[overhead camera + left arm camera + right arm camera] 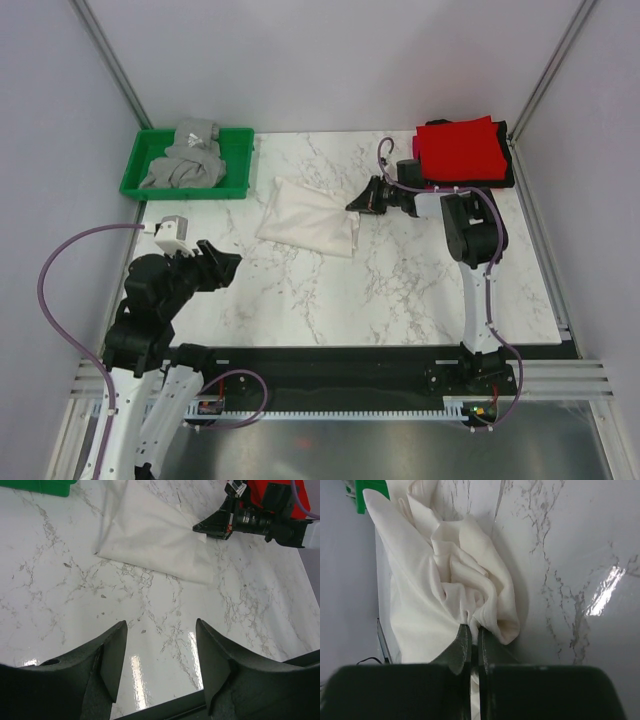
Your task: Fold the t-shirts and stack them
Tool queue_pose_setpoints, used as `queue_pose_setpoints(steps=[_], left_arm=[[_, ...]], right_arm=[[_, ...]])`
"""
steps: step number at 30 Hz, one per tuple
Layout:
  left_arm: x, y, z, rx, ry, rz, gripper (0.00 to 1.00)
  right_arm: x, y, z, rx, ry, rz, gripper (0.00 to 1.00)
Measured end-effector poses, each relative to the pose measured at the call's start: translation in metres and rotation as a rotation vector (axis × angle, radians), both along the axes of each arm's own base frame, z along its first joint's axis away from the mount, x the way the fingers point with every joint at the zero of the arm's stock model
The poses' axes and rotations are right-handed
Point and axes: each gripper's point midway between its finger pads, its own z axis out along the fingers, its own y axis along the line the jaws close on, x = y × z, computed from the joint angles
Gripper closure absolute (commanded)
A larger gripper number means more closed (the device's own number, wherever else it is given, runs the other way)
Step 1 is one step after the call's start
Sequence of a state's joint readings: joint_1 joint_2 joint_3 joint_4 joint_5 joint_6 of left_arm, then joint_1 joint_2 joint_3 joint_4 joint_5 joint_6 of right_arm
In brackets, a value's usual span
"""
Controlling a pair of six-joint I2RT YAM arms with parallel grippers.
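My right wrist view shows the right end effector (471,629) pinching bunched white t-shirt (440,585) cloth; overhead, only contact shows. The left end effector (160,627) is partly open over the bench (60,595).

A robotics laboratory test cell: a white marble-patterned tabletop (400,290) is boxed in by plain pale grey wall panels (330,60) held in bare aluminium corner posts (105,55). Two black-and-white robot arms, the left arm (150,300) and the right arm (470,240), are bolted to a ribbed aluminium rail (560,375) at the near edge, with purple cables (41,283) looping loose from them. The tabletop is laid out like a test bench, with a green plastic tray (200,189) at the far left corner and a white cloth t-shirt (300,210) lying near the middle.
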State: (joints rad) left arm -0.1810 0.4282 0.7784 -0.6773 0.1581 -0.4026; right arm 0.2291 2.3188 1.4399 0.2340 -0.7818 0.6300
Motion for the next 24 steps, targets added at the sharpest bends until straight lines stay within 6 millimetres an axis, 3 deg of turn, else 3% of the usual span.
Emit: queue_pose_setpoints(steps=[5, 8, 11, 16, 19, 24], left_arm=[[0.001, 0.002, 0.0, 0.004, -0.001, 0.012, 0.36], [0.002, 0.004, -0.001, 0.008, 0.0, 0.024, 0.36], [0.002, 0.004, -0.002, 0.009, 0.003, 0.026, 0.36], [0.003, 0.008, -0.003, 0.016, 0.003, 0.045, 0.36], [0.003, 0.008, -0.003, 0.017, 0.003, 0.05, 0.36], [0.004, 0.009, -0.004, 0.018, 0.004, 0.051, 0.36]], right_arm=[[0.002, -0.012, 0.014, -0.134, 0.029, -0.011, 1.0], [0.015, -0.023, 0.049, -0.244, -0.034, -0.018, 1.0], [0.029, -0.041, 0.1, -0.356, -0.147, -0.039, 1.0], [0.053, -0.089, 0.178, -0.553, -0.327, -0.129, 1.0], [0.058, -0.118, 0.2, -0.659, -0.376, -0.174, 1.0], [0.061, -0.166, 0.217, -0.82, -0.401, -0.239, 1.0]])
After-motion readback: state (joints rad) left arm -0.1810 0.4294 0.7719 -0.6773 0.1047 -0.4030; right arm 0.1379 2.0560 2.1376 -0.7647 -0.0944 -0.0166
